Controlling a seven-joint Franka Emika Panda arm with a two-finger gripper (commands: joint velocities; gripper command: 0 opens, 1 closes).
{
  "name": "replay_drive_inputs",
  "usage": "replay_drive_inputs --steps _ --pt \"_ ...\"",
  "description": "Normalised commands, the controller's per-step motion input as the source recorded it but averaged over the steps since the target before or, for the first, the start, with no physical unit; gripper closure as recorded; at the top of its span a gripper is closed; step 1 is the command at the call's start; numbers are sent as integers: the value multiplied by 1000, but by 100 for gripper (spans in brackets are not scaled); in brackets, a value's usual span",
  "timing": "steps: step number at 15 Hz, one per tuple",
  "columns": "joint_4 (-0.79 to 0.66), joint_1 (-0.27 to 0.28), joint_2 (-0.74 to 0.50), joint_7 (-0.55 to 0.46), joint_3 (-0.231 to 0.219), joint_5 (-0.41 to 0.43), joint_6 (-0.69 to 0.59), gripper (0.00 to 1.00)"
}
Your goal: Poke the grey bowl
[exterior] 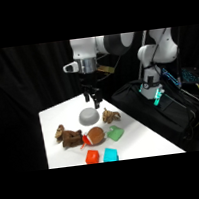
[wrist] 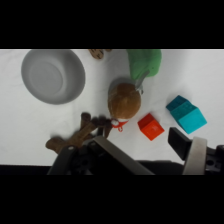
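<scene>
From the side we see the gripper hanging just above the far edge of the grey bowl, one smooth dome near the middle of the white table. The claw is open and empty, we can tell. No writing is readable. We count one brown ball, one red block, one teal block, one green piece, and two brown plush toys.

Through the wrist camera the grey bowl sits upper left, apart from the brown ball; one red block, one teal block.
</scene>
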Motion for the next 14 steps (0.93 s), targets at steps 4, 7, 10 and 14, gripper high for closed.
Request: replay_drive_inputs --steps 4,7,10,14 --pt "10 -39 -17 0 -8 40 -29 0" --pt "-42 -101 -90 -39 -66 116 -16 0" --pt "-75 -142 -120 -50 -102 164 0 0" --pt "-82 -165 -81 -56 -126 164 52 0"
